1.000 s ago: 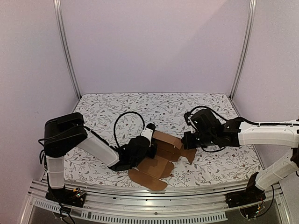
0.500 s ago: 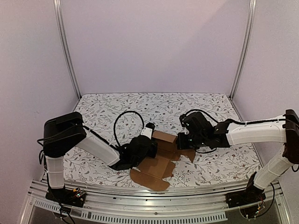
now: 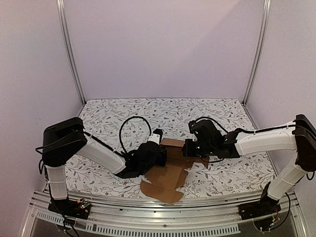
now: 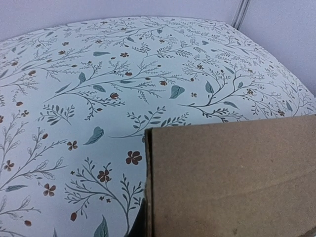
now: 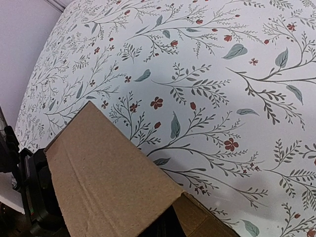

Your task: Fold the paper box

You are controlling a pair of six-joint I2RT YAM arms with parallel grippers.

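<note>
Where hidden by cardboard, cannot tell whether left fingers (image 3: 162, 153), right fingers (image 3: 188, 148) apart or clamped. Both at raised flaps of box (image 3: 168, 177); rest flat on surface (image 3: 123, 116).

The table (image 3: 123, 113), covered in a white cloth printed with leafy sprigs and small red flowers, is carrying the paper box (image 3: 165, 180). This brown cardboard sheet is lying partly flat toward the table's near edge, its far panels rising near the table's middle.
</note>
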